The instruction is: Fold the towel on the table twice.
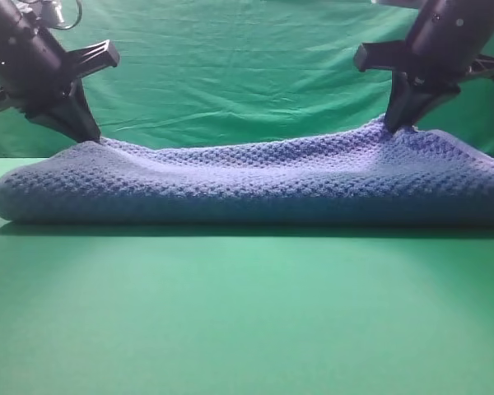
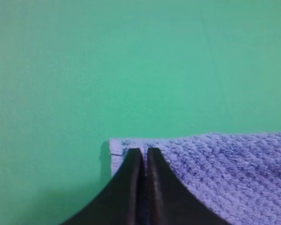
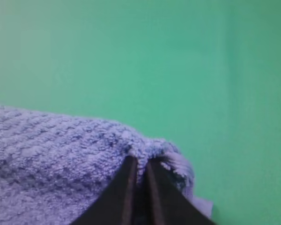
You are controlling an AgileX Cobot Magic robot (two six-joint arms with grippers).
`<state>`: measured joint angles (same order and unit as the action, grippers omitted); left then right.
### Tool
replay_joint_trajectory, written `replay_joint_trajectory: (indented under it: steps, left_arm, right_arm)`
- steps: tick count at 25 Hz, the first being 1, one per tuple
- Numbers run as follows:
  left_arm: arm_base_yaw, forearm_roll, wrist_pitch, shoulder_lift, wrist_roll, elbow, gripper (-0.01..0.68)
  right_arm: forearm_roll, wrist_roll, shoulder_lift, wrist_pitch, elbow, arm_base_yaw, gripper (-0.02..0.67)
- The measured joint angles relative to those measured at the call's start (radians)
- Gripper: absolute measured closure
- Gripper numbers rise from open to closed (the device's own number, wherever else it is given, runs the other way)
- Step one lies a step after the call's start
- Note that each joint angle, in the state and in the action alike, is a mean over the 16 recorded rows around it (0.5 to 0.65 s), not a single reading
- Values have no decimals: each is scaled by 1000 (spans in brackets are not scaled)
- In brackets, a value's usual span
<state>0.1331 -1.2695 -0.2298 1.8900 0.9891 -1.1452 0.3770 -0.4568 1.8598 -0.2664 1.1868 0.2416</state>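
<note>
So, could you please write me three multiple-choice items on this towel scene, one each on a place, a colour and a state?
1. Where does the left gripper hold the towel?
A. back left corner
B. front edge
C. middle

2. What colour is the table?
A. white
B. green
C. brown

3. How does the right gripper stand?
A. wide open
B. out of view
C. shut on the towel

Key: 1 A, its tips pinch the hem corner; 2 B, bright green cloth throughout; 3 C, cloth is bunched between its closed tips.

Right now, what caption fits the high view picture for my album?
Two grippers, left and right, pinch the far edge of the folded towel on the table.
</note>
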Motion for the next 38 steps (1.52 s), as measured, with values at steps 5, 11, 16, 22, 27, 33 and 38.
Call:
replay_joint_trajectory:
  steps: [5,11,16,22,27,33,38]
  left_arm:
    - [0,0,29,20,8,-12,514]
    - [0,3,40,15,25,-14,273]
    - [-1,27,17,-25,39,-14,150]
    - [-1,78,-58,-137,41,-15,213]
    - [-1,153,-137,-283,3,-15,393]
    - [-1,331,-253,-482,-158,-15,570]
    - [-1,563,-367,-646,-384,-12,651]
  right_arm:
    - [0,0,28,9,12,-9,592]
    - [0,0,22,14,14,-14,379]
    - [-1,0,-33,1,14,-15,189]
    - [-3,0,-167,-64,14,-15,112]
    - [-7,0,-326,-160,14,-15,262]
    - [-11,7,-523,-306,14,-16,488]
    - [-14,25,-673,-422,14,-16,611]
